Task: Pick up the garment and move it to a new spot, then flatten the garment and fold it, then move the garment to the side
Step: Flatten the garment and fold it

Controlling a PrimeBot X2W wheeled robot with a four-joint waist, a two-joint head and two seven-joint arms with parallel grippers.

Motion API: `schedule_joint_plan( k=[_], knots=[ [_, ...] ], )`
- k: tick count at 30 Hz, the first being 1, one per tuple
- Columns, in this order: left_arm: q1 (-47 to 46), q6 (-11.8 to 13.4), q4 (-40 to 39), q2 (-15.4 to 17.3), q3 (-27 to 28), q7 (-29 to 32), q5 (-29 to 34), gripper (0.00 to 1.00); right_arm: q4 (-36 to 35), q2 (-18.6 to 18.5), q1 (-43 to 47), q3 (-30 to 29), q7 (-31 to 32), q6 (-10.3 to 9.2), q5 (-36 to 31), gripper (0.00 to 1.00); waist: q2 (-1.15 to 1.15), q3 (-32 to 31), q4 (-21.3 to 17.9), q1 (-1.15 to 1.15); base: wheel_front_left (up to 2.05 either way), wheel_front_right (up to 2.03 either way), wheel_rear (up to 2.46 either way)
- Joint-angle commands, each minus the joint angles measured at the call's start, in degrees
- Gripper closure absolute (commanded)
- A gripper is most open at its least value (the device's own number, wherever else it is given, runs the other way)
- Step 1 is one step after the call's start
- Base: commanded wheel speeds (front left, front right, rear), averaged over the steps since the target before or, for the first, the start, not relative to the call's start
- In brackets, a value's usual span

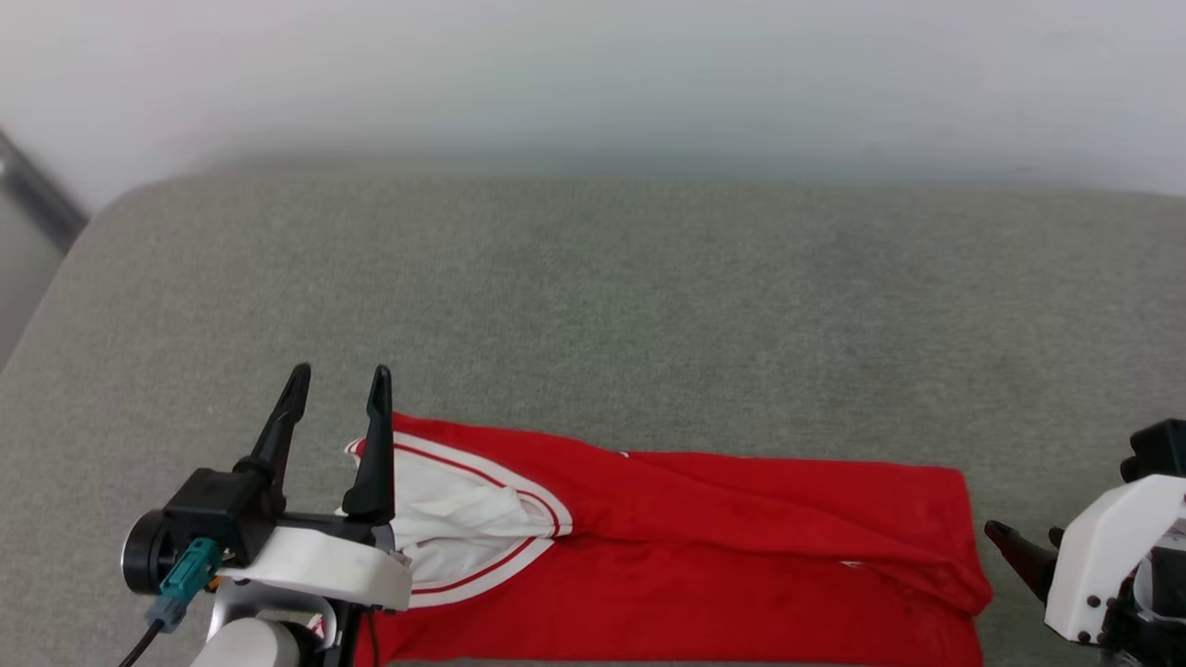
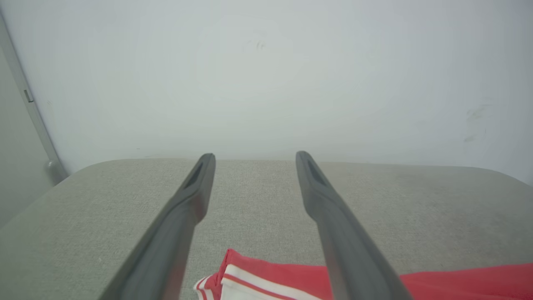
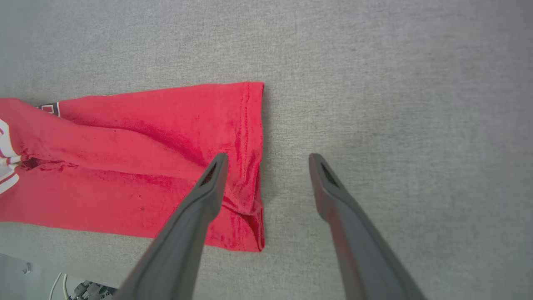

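Left gripper [image 1: 340,372]: my jaws wide apart, nothing between, tips over left end of garment [image 1: 741,537]. Garment lies as long folded red band near front edge of grey cushion [image 1: 649,296]. Head view gives whole band, white red-striped trim at left end. Right wrist view: right gripper [image 3: 268,157] jaws apart, empty, one finger over hem end, other over bare cushion. It also shows scrap of black-white lettering [image 3: 48,109]. Left wrist view adds pale wall [image 2: 266,75] beyond cushion.

Soft cloth garment [image 1: 741,574] — matt woven upholstery [image 1: 593,306]
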Motion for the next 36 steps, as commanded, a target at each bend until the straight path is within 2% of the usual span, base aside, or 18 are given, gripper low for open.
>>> schedule_joint_plan(
  k=[1,6,12,13,14,15,26,30,36],
  knots=[
    [-1.5,0.1,-0.9,-0.3,-0.1,-0.7,1.0,0.00,1.3,0.4,-1.8,0.2,0.9,-0.02,-0.9,0.00,0.00,3.5,2.3,0.00,0.00,0.00,0.00],
    [-2.9,-0.4,-1.4,-0.9,-0.4,-1.4,2.4,0.00,7.6,1.8,-3.6,0.8,1.5,-0.02,-1.1,0.00,0.00,6.2,4.6,0.00,0.00,0.00,0.00],
    [-2.7,-0.6,-0.6,-0.8,-0.7,-1.6,2.4,0.00,13.2,3.6,-2.7,3.4,3.5,-0.02,0.2,0.00,0.00,6.7,5.1,0.00,0.00,0.00,0.00],
    [-2.5,-0.5,-0.4,-0.8,-0.7,-1.5,2.3,0.00,13.7,3.9,-2.6,3.7,3.7,-0.01,0.7,0.52,0.00,6.5,5.0,0.00,0.00,0.00,0.00],
    [-2.3,-0.4,-0.2,-0.7,-0.8,-1.4,2.4,0.00,13.8,4.1,-2.7,4.0,3.4,-0.01,1.0,0.88,0.00,6.2,4.8,0.00,0.00,0.00,0.00],
    [-2.0,-0.4,0.0,-0.5,-1.0,-1.2,2.5,0.00,14.0,4.1,-2.9,4.3,3.3,-0.01,1.1,1.00,0.00,5.8,4.6,0.00,0.00,0.00,0.00],
    [1.0,0.6,1.0,0.4,-1.6,0.1,2.4,0.00,12.1,0.0,-5.1,4.0,1.0,-0.02,1.5,1.00,0.00,0.4,2.2,0.00,0.00,0.00,0.00],
    [2.0,1.0,0.6,0.8,-1.7,0.5,2.3,0.00,11.6,-0.9,-4.2,1.1,1.3,-0.03,1.0,1.00,0.00,-1.0,1.0,0.00,0.00,0.00,0.00],
    [3.5,1.8,0.0,1.2,-1.9,1.0,2.3,0.00,9.9,-1.2,-2.9,-6.7,2.6,-0.02,-0.5,1.00,0.00,-2.3,-0.9,0.00,0.00,0.00,0.00]
  ],
)
